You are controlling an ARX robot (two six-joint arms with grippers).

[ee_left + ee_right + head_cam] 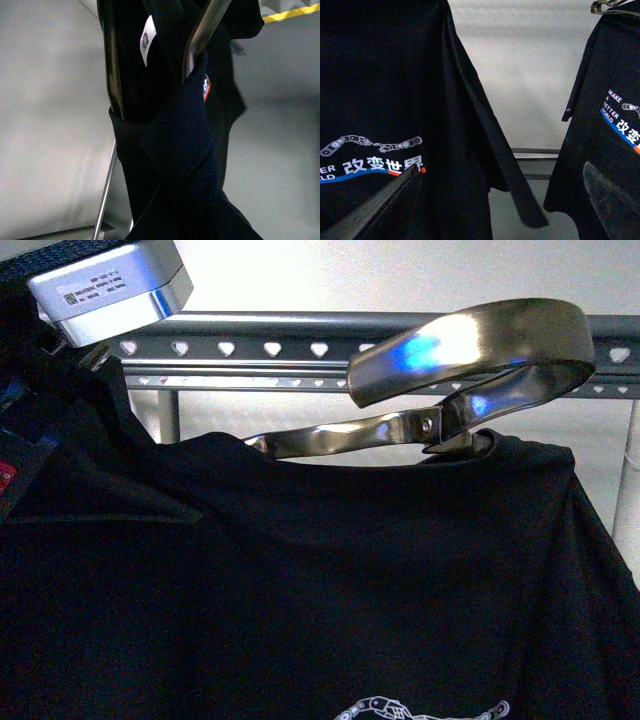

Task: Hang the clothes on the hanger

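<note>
The left gripper's view shows two bright metal strips of the hanger that slant toward each other and sink into a bunched fold of the black T-shirt [320, 580]. Their tips are buried in cloth. A small red tag [206, 87] on the cloth sits just beside one strip, and a white label [147, 40] shows between the two.

In the front view this arm is held high at the far left. Only a silver box [110, 285] with a printed label shows there, level with the upper rail of the grey rack [270, 345].

The T-shirt fills the near field. Its neckline is raised to just below the heart-punched rail, and the white print peeks in at the bottom edge. A shiny tong-shaped metal piece [470, 365] lies at the neckline, right of centre; it is the hanger.

The right gripper [502, 170] does not show in the front view. In its wrist view its dark, blurred fingers [370, 210] stand wide apart with nothing between them. They face two black printed shirt fronts hanging side by side, apart, with a rack bar [535, 152] behind the gap.
</note>
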